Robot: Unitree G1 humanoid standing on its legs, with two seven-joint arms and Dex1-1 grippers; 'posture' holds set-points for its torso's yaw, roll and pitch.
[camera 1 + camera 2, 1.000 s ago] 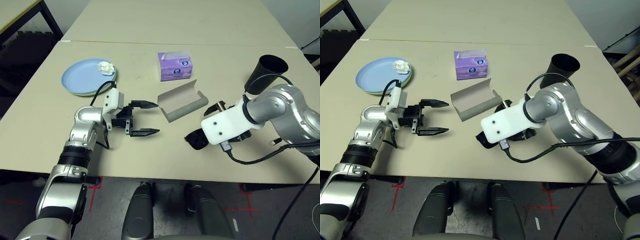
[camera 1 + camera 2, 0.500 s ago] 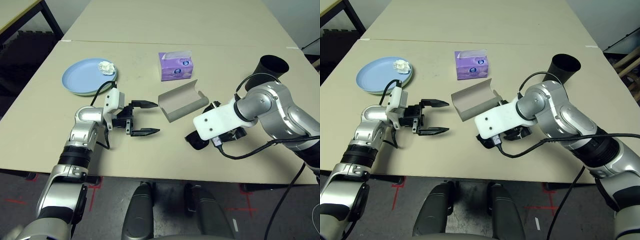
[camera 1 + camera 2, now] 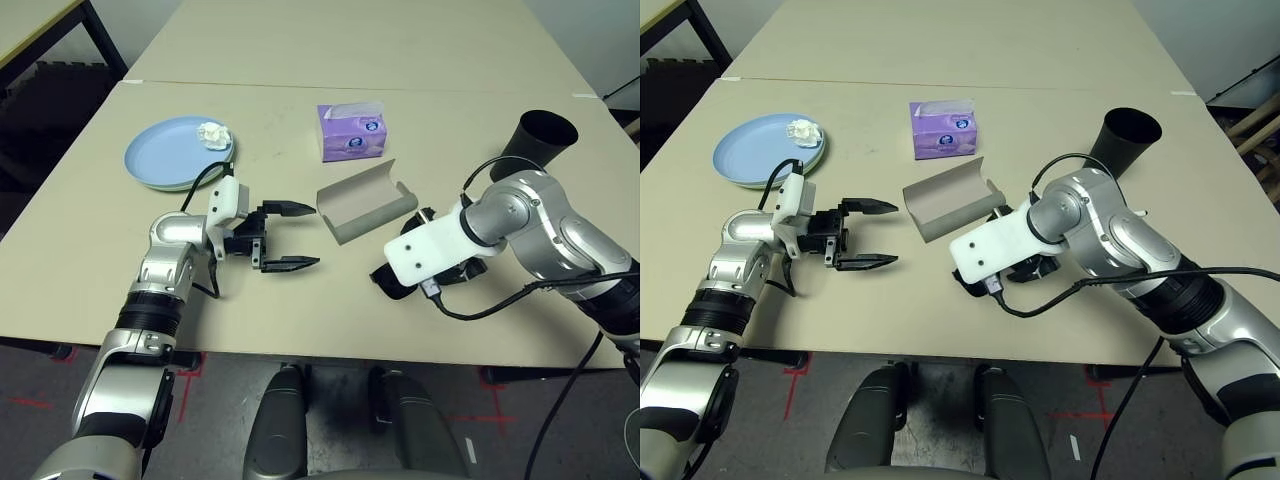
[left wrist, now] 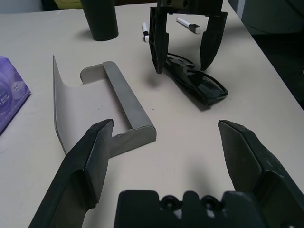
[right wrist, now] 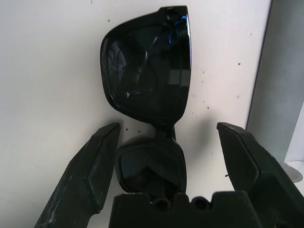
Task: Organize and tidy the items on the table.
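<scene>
My right gripper (image 5: 168,127) is open and points down at the table (image 3: 80,260), one finger on each side of the black sunglasses (image 5: 147,61), which lie folded near the front right. Just behind them the grey glasses case (image 3: 360,203) lies open. My left gripper (image 3: 295,237) is open and empty, hovering just left of the case and aimed at it. A light blue plate (image 3: 170,155) rests on a pale green one at the back left, with the tissue wad (image 3: 211,133) on its rim. The purple tissue box (image 3: 350,132) stands behind the case, the black cup (image 3: 535,145) at the back right. A white pen (image 4: 189,24) lies beyond the right gripper.
A second beige table (image 3: 340,40) abuts the far edge. A black cable (image 3: 500,305) loops from my right wrist over the table's front right. The front edge runs close below both forearms. A short white marker (image 4: 145,32) lies near the cup.
My right wrist has swung left and come over the sunglasses. The left arm and all the items have stayed put.
</scene>
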